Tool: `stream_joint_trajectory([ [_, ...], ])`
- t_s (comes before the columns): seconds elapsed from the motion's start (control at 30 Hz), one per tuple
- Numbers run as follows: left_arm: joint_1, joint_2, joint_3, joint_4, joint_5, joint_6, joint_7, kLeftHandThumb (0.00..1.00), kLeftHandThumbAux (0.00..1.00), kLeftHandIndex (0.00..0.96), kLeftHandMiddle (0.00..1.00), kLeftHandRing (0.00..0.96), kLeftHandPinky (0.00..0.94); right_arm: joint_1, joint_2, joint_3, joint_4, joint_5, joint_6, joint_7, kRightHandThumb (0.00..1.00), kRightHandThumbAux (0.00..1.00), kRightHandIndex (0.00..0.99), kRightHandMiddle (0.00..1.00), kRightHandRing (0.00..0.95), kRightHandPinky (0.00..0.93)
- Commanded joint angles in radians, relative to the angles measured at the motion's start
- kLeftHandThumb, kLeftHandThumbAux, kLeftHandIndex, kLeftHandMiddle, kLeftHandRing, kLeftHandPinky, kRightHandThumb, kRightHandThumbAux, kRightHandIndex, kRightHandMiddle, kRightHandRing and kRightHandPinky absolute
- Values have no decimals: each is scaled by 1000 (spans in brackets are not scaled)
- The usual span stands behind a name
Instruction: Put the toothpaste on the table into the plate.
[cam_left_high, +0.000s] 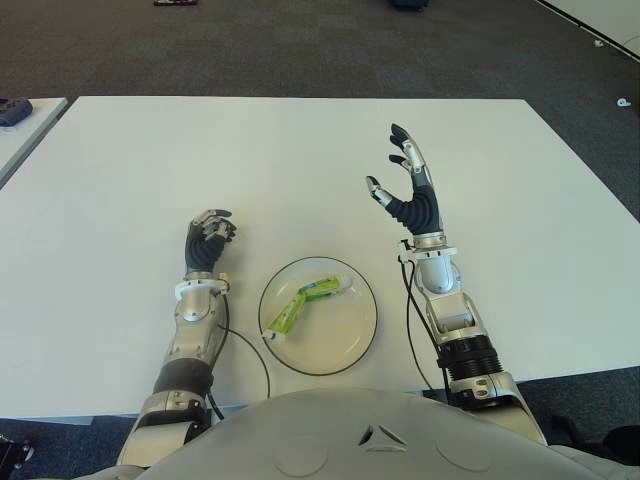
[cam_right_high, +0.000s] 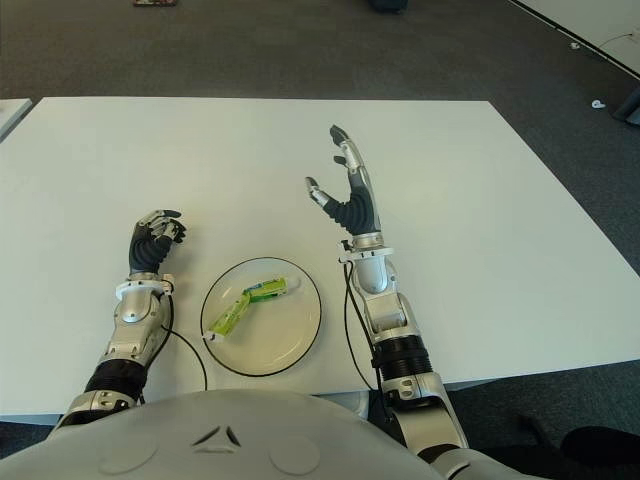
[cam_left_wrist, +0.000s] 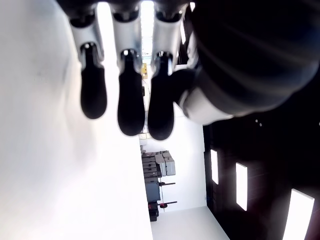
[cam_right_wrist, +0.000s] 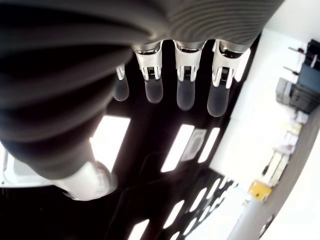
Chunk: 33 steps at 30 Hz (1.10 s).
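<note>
Left eye view: the right hand (cam_left_high: 405, 185) is reaching over the white table (cam_left_high: 300, 160) with fingers spread, holding nothing, beyond the plate (cam_left_high: 355, 330). The green toothpaste (cam_left_high: 300, 305) is lying inside the plate near the table's front edge. The left hand (cam_left_high: 208, 240), curled and empty, is showing left of the plate.
</note>
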Motion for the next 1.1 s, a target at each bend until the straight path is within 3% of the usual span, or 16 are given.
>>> stream_joint_trajectory([
  [0.03, 16, 0, -4, 47, 6, 28, 0, 706, 717, 431, 586, 592, 555, 13, 36, -31, 46, 33, 12, -29, 549, 760, 299, 166, 165, 223],
  [0.17, 15, 1, -6, 43, 1, 42, -8, 706, 718, 431, 585, 594, 558, -5, 56, -62, 141, 98, -27, -22, 665, 739, 390, 285, 234, 265],
  [0.3, 13, 0, -7, 40, -1, 52, -9, 705, 718, 431, 577, 593, 563, -31, 55, -93, 243, 158, -63, 5, 684, 737, 407, 345, 297, 330],
  [0.6, 8, -1, -8, 42, -5, 50, -12, 704, 719, 430, 570, 587, 555, -56, 69, -134, 390, 232, -123, 53, 680, 736, 410, 386, 373, 405],
  [1.1, -3, -7, -4, 70, -19, 13, -20, 705, 718, 431, 583, 595, 561, -72, 80, -154, 548, 239, -203, 88, 687, 728, 423, 408, 390, 408],
])
